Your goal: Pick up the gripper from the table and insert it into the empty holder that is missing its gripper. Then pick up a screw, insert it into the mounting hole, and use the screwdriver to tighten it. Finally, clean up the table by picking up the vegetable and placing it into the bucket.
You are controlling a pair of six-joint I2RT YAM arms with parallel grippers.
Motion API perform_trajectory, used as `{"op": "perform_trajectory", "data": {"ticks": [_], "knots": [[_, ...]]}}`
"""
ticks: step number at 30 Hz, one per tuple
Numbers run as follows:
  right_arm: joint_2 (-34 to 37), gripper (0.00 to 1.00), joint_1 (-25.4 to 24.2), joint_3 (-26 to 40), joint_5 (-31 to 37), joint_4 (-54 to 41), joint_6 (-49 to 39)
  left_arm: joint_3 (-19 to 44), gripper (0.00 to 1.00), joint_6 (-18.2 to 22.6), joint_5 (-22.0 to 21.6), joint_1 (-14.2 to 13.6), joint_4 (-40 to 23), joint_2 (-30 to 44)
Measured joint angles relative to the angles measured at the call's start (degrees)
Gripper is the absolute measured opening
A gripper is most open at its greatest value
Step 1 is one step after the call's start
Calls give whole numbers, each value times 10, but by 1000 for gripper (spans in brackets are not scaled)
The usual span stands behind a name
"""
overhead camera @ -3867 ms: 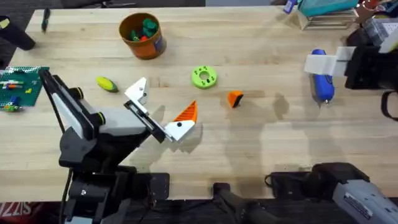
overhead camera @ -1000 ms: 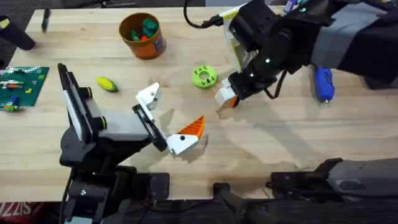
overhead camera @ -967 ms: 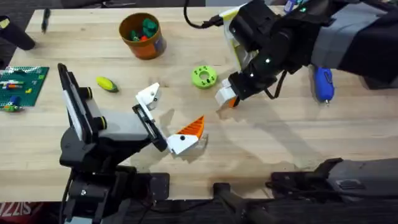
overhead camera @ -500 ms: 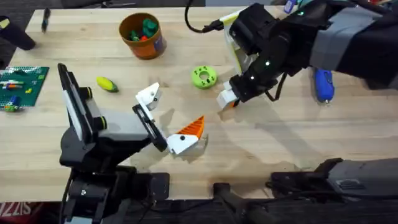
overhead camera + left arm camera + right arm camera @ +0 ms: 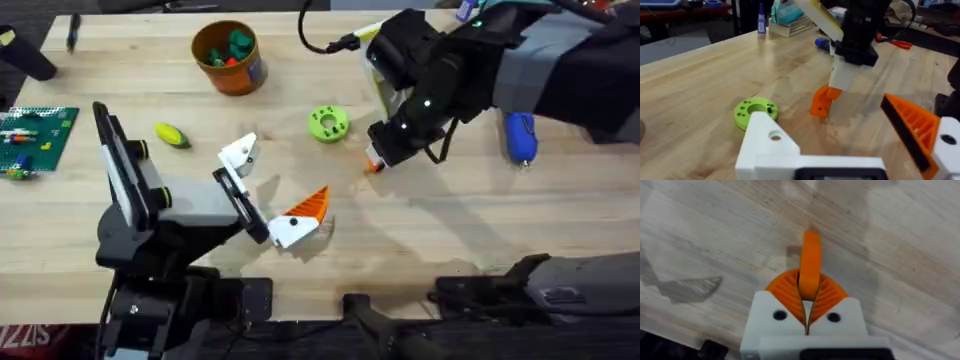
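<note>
The small orange gripper (image 5: pixel 376 162) (image 5: pixel 821 102) (image 5: pixel 810 255) stands on end at the table (image 5: pixel 480 230), right of centre. My right gripper (image 5: pixel 378 152) (image 5: pixel 809 282) is shut on its top, orange pads pressed to both sides. My left gripper (image 5: pixel 272 180) stands open to the left of it. Its one white finger is the empty holder (image 5: pixel 240 152) (image 5: pixel 767 145) with a mounting hole; the other finger carries an orange tip (image 5: pixel 307 204) (image 5: pixel 912 130). The yellow-green vegetable (image 5: pixel 172 135) lies at the left. The bucket (image 5: pixel 228 57) stands at the back. The blue screwdriver (image 5: pixel 520 135) lies at the right. The screw is in a hole of the green round disc.
A green round disc (image 5: pixel 327 124) (image 5: pixel 756 111) lies just left of the right gripper. A green circuit board (image 5: pixel 30 140) sits at the left edge. Boxes and a small bottle (image 5: pixel 761 12) crowd the far right corner. The right arm spans the back right of the table.
The right arm came in from the right and shut on the orange gripper. Over the last second it turned slightly at the same spot. The left arm stayed still.
</note>
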Motion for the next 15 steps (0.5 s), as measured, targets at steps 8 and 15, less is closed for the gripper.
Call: {"op": "perform_trajectory", "data": {"ticks": [8, 15], "knots": [[-39, 14, 0, 2, -19, -44, 27, 0, 986, 0, 0, 0, 0, 0], [-181, 14, 0, 7, -54, -45, 44, 0, 986, 0, 0, 0, 0, 0]]}}
